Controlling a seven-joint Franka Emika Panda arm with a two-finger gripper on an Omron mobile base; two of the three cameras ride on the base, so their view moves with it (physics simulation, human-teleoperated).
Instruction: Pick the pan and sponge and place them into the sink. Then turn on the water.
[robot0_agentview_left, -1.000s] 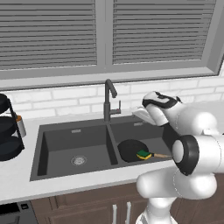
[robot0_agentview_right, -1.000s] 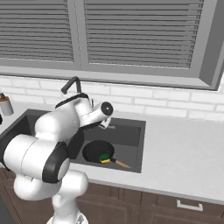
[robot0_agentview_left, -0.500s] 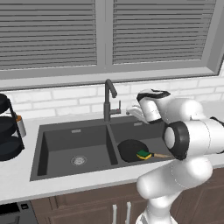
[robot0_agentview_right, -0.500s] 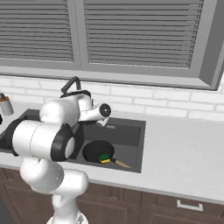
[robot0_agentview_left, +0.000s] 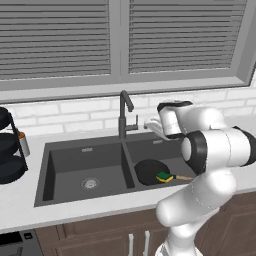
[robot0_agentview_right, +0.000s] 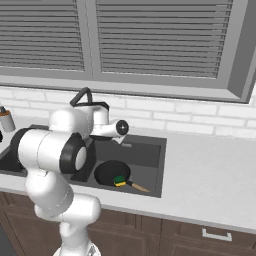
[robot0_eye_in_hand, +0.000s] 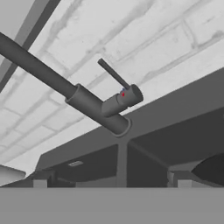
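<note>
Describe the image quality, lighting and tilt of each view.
Left base view: even rendered light, no glare, pan sharp. Right base view: same flat light, sponge crisp. Hand view: rolled, so the faucet runs diagonally; soft, coarse texture on the brick wall.

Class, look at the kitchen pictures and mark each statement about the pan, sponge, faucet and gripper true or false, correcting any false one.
1. The pan lies in the right basin of the sink. True.
2. The sponge rests on the counter beside the sink. False: it sits on the pan in the basin.
3. Water streams from the faucet. False: no stream is visible.
4. The gripper is open and holds nothing. True.
5. The gripper hangs near the faucet. True.
</note>
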